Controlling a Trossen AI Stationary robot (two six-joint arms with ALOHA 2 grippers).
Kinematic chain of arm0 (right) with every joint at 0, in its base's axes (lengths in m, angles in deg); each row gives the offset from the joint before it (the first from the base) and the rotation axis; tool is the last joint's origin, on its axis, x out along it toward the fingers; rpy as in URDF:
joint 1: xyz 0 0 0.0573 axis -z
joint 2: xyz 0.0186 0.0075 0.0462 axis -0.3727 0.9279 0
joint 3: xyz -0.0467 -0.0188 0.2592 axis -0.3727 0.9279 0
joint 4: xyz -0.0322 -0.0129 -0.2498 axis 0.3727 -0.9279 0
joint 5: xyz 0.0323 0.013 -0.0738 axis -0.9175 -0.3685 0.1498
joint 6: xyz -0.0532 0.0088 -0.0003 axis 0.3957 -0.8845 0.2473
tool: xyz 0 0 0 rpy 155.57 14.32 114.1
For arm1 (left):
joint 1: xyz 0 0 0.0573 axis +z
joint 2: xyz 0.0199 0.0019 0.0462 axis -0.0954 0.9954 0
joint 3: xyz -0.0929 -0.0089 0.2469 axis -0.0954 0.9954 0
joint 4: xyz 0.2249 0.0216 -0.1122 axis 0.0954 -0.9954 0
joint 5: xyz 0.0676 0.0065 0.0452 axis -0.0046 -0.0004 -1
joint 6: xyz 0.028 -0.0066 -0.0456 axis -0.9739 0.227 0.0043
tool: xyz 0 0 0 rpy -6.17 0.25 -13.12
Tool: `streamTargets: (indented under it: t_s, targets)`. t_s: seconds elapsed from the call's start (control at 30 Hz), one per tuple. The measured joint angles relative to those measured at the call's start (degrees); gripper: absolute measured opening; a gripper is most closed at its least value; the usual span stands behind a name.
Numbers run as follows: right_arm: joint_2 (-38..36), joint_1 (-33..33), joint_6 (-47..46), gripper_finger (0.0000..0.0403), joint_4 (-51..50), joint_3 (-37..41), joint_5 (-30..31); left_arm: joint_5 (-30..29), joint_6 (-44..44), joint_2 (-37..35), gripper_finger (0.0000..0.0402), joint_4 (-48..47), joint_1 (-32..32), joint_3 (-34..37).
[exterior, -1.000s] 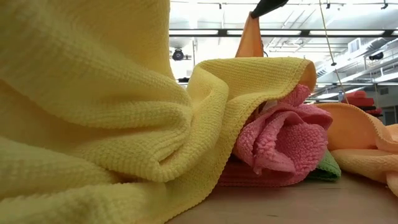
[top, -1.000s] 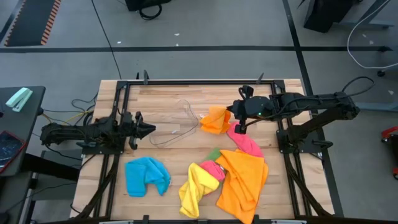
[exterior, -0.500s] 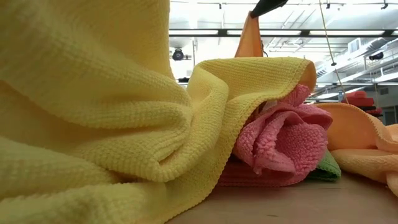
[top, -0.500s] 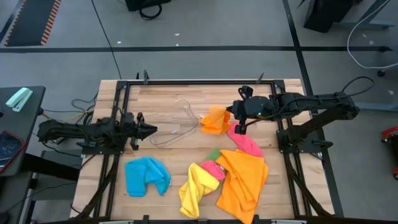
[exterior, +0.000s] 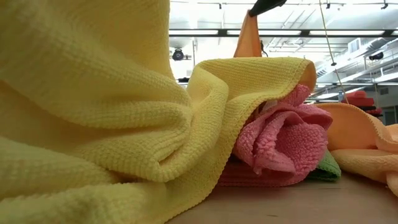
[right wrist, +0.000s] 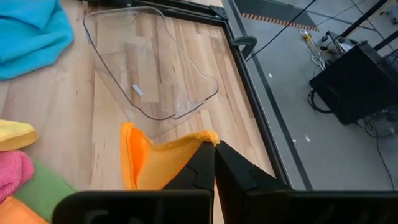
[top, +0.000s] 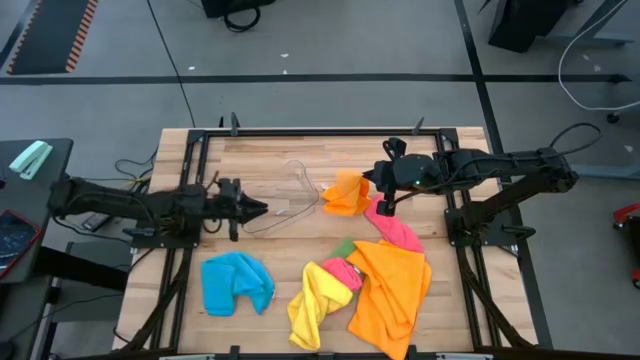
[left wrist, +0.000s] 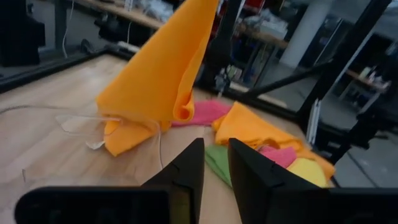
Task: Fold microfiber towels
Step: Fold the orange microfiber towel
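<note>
right gripper: clenched on the top corner of a small orange towel, lifted above the back middle of the tabletop; in the right wrist view, fingers pinched tight on the towel's edge
small orange towel: hangs in a cone from that pinch, lower end resting on the wood just beside the clear plastic tub; pink towel directly below and to the near side of the same gripper
left gripper: well above the left part of the tabletop, tips at the tub's left edge, well apart from the hanging orange towel; fingers parted by a narrow gap, grasping nothing
left wrist view: hanging orange towel straight ahead of the parted fingers, pink, green and yellow cloth beyond
blue towel: crumpled at the near left, near side of the left gripper, apart from it
yellow towel: bunched at the near middle, touching a second pink towel and a green one
large orange towel: spread at the near right, overlapping that heap
low view: yellow towel fills the foreground, pink cloth tucked beneath its fold
</note>
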Motion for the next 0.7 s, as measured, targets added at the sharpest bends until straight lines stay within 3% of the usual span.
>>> streamTargets:
  t_s: [0.5, 0.7]
  targets:
    - [0.02, 0.02, -0.88, 0.0011, 0.89, 0.0, 0.13, 0.02, -6.92, 26.53, 0.0184, -0.06, 0.0, -15.37]
    - [0.02, 0.02, -1.3, 0.0011, 1.3, 0.0, 0.13, 0.02, -12.09, 35.54, 0.0201, -0.03, 0.0, -20.84]
